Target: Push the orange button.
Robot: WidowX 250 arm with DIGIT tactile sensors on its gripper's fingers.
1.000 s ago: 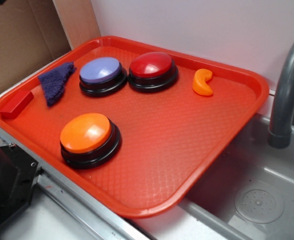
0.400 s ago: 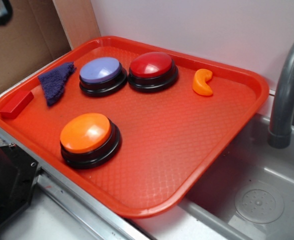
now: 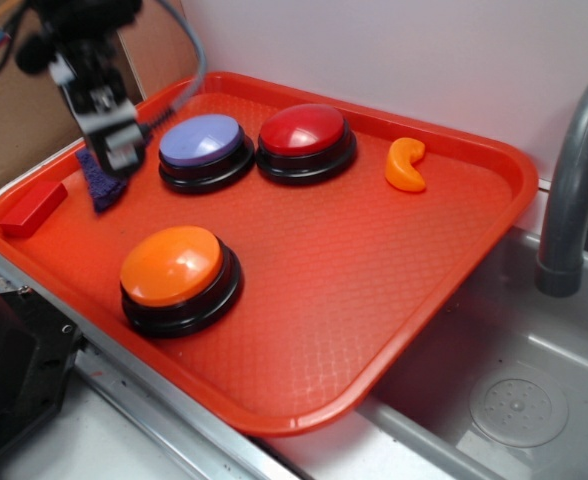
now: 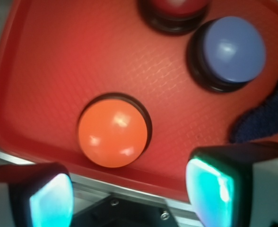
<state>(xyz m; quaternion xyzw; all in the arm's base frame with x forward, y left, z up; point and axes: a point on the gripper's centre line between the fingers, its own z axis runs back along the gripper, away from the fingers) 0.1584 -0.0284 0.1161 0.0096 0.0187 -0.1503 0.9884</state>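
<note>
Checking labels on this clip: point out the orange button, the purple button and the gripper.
orange button (image 3: 171, 264), exterior view, dome top.
purple button (image 3: 201, 139), exterior view, dome top.
gripper (image 3: 114, 155), exterior view, between the fingers.

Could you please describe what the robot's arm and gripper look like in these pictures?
In the exterior view, the arm is black, blurred, with a grey cable looping behind it and coloured wires at the top left. Its gripper ends in a light grey block with dark markings. In the wrist view, the fingers are black-edged, rounded pads with glossy teal faces.

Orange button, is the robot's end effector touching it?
No, the end effector hangs over the purple cloth, apart from the orange button.
</note>
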